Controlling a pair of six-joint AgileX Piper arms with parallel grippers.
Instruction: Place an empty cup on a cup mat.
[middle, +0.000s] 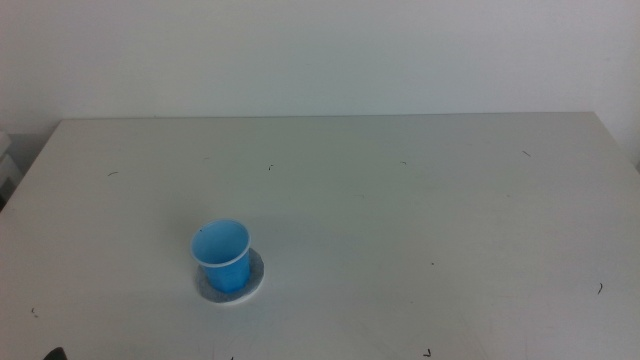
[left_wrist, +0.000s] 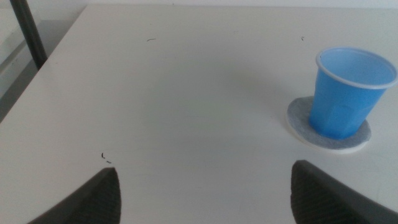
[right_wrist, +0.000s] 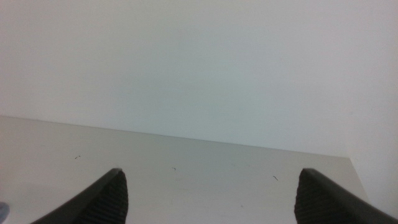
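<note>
The bright blue cup (middle: 222, 256) stands upright on the round grey cup mat (middle: 254, 280) at the front left of the white table. It is empty inside. In the left wrist view the cup (left_wrist: 345, 93) sits on the mat (left_wrist: 298, 118), well apart from my left gripper (left_wrist: 205, 190), whose jaws stand wide open and empty over bare table. My right gripper (right_wrist: 211, 196) is open and empty; its view shows the far table edge and the wall, with no cup. Neither arm reaches into the middle view, except a dark tip (middle: 54, 354) at the bottom left edge.
The white table (middle: 420, 220) has small dark specks. A dark post (left_wrist: 28, 31) stands beyond the table's edge in the left wrist view. A pale wall rises behind the table.
</note>
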